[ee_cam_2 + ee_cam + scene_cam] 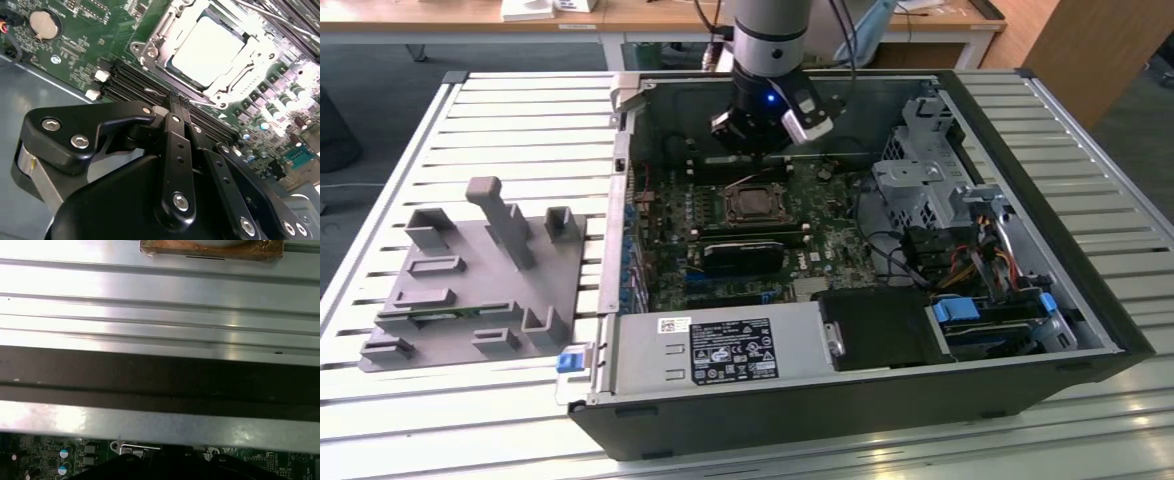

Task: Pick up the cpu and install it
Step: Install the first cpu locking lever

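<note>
The gripper (767,135) is seen poised inside an open computer case (1067,330) laid on a slatted metal surface (520,130), just above the motherboard (720,250) and just beyond the socket (754,203). In the second wrist view the fingers (176,107) are brought together, tip against tip, with nothing held between them. The cpu (210,47), a bright square of metal, is seen in that view already lying within the socket frame (150,50), close ahead of the fingertips but not touched by them. The placing step is judged to be done, the chip having been set down and let go; what is in hand appears to be the securing of it. Whether the retention frame is fully closed and latched cannot be told. Any further move is judged to call for a light, square approach, so that the seated chip is not nudged out of true. A grey holder (467,290) with upright posts stands on the surface, well apart, at the exterior view's left.
</note>
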Available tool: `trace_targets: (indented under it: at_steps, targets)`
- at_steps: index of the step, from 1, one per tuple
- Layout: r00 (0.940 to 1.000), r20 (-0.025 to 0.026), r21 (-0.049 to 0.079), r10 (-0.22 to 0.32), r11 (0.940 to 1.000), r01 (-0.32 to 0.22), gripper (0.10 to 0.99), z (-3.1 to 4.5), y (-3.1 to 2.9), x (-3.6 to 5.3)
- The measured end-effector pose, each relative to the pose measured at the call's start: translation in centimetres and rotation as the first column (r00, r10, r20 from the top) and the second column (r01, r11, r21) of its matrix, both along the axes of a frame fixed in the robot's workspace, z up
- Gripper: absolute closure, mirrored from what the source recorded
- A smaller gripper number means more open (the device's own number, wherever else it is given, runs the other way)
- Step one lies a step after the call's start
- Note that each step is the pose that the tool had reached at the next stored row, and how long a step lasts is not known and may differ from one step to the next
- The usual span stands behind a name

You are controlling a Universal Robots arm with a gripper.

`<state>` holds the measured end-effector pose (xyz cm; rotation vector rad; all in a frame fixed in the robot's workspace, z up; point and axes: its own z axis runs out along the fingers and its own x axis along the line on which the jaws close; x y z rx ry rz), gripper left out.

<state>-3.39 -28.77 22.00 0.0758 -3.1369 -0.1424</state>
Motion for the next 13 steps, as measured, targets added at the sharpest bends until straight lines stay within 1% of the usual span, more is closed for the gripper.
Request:
trace_targets:
  at_steps: [3, 5, 13]
  targets:
    - [1.0000, -0.0009, 0.000, 0.000, 1.0000, 0.000, 0.980, -0.20, 0.02, 0.54]
    - [1.0000, -0.0025, 0.000, 0.000, 1.0000, 0.000, 0.980, -0.42, 0.02, 0.76]
    - [1.0000, -0.0075, 0.000, 0.000, 1.0000, 0.000, 0.980, -1.70, 0.02, 1.08]
